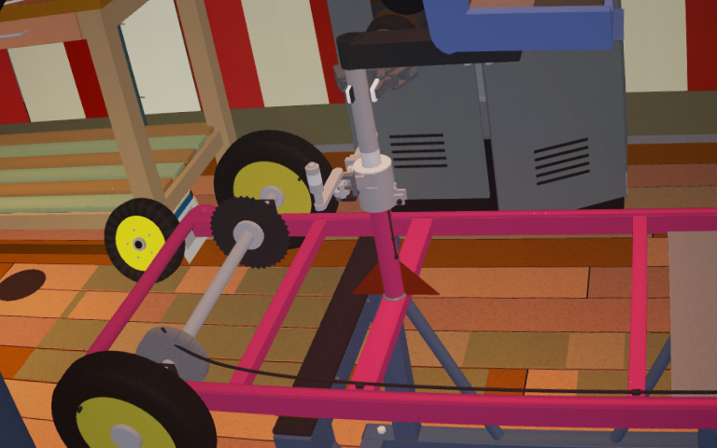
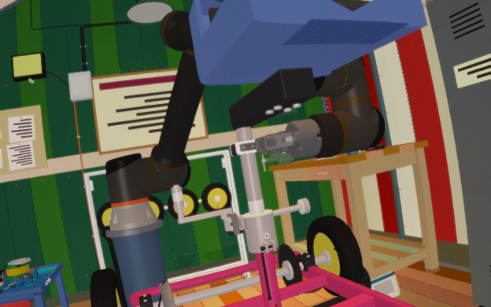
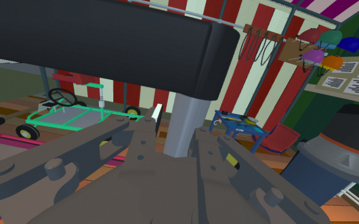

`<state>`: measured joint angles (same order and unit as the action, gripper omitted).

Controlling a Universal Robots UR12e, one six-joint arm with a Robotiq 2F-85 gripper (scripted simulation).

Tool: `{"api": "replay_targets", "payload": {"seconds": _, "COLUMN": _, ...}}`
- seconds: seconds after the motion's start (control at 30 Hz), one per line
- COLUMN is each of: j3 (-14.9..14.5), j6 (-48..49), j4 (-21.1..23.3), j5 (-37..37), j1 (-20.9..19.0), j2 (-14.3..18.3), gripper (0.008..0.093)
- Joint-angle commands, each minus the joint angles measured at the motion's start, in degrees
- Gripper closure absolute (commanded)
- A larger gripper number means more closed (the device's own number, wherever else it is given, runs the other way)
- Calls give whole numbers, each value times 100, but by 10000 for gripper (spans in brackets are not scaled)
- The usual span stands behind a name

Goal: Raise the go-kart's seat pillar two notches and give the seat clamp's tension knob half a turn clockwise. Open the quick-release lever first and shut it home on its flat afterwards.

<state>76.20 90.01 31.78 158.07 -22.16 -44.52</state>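
The grey seat pillar (image 1: 364,119) is gripped near its top by my gripper (image 1: 362,93), just under the black seat base (image 1: 417,50). The pillar rises out of the pale seat clamp (image 1: 374,182) on the pink go-kart frame (image 1: 423,311). The quick-release lever (image 1: 323,186) sticks out from the clamp toward the rear wheels, swung away from the clamp body. The tension knob (image 2: 303,206) sits on a thin rod on the clamp's other side. The blue seat (image 2: 299,35) sits above the base. In the wrist camera the pillar (image 3: 185,125) stands between my fingers (image 3: 174,131).
A grey cabinet (image 1: 529,132) stands behind the kart. A wooden workbench (image 1: 121,111) stands at the left rear. The rear axle with sprocket (image 1: 249,231) and yellow-hubbed wheels (image 1: 269,177) lies left of the clamp. My arm's base (image 2: 133,236) stands beyond the frame.
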Motion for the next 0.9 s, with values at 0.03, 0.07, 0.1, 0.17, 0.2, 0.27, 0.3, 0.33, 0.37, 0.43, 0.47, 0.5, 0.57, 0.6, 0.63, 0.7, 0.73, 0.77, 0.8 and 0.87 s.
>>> {"api": "replay_targets", "payload": {"seconds": 0.03, "j3": -7, "j6": -1, "j4": -29, "j5": -20, "j1": 2, "j2": -22, "gripper": 934}}
{"api": "replay_targets", "payload": {"seconds": 0.07, "j3": -8, "j6": -1, "j4": -34, "j5": -20, "j1": 2, "j2": -25, "gripper": 934}}
{"api": "replay_targets", "payload": {"seconds": 0.1, "j3": -10, "j6": -1, "j4": -39, "j5": -20, "j1": 2, "j2": -28, "gripper": 934}}
{"api": "replay_targets", "payload": {"seconds": 0.17, "j3": -13, "j6": -1, "j4": -49, "j5": -20, "j1": 2, "j2": -35, "gripper": 934}}
{"api": "replay_targets", "payload": {"seconds": 0.2, "j3": -14, "j6": -1, "j4": -54, "j5": -20, "j1": 2, "j2": -38, "gripper": 934}}
{"api": "replay_targets", "payload": {"seconds": 0.27, "j3": -17, "j6": -1, "j4": -63, "j5": -20, "j1": 2, "j2": -45, "gripper": 934}}
{"api": "replay_targets", "payload": {"seconds": 0.3, "j3": -19, "j6": -1, "j4": -68, "j5": -20, "j1": 2, "j2": -48, "gripper": 934}}
{"api": "replay_targets", "payload": {"seconds": 0.33, "j3": -20, "j6": -1, "j4": -73, "j5": -20, "j1": 2, "j2": -52, "gripper": 934}}
{"api": "replay_targets", "payload": {"seconds": 0.37, "j3": -22, "j6": -1, "j4": -78, "j5": -20, "j1": 2, "j2": -55, "gripper": 934}}
{"api": "replay_targets", "payload": {"seconds": 0.43, "j3": -25, "j6": -1, "j4": -88, "j5": -20, "j1": 2, "j2": -61, "gripper": 934}}
{"api": "replay_targets", "payload": {"seconds": 0.47, "j3": -27, "j6": -1, "j4": -93, "j5": -20, "j1": 2, "j2": -65, "gripper": 934}}
{"api": "replay_targets", "payload": {"seconds": 0.5, "j3": -28, "j6": -1, "j4": -97, "j5": -20, "j1": 2, "j2": -68, "gripper": 934}}
{"api": "replay_targets", "payload": {"seconds": 0.57, "j3": -31, "j6": -1, "j4": -107, "j5": -20, "j1": 2, "j2": -75, "gripper": 934}}
{"api": "replay_targets", "payload": {"seconds": 0.6, "j3": -33, "j6": -1, "j4": -112, "j5": -20, "j1": 2, "j2": -78, "gripper": 934}}
{"api": "replay_targets", "payload": {"seconds": 0.63, "j3": -35, "j6": -1, "j4": -117, "j5": -20, "j1": 2, "j2": -81, "gripper": 934}}
{"api": "replay_targets", "payload": {"seconds": 0.7, "j3": -38, "j6": -1, "j4": -127, "j5": -20, "j1": 2, "j2": -88, "gripper": 934}}
{"api": "replay_targets", "payload": {"seconds": 0.73, "j3": -39, "j6": -1, "j4": -132, "j5": -20, "j1": 2, "j2": -91, "gripper": 934}}
{"api": "replay_targets", "payload": {"seconds": 0.77, "j3": -41, "j6": -1, "j4": -137, "j5": -20, "j1": 2, "j2": -94, "gripper": 934}}
{"api": "replay_targets", "payload": {"seconds": 0.8, "j3": -43, "j6": -1, "j4": -142, "j5": -20, "j1": 2, "j2": -97, "gripper": 934}}
{"api": "replay_targets", "payload": {"seconds": 0.87, "j3": -46, "j6": -1, "j4": -151, "j5": -20, "j1": 2, "j2": -104, "gripper": 934}}
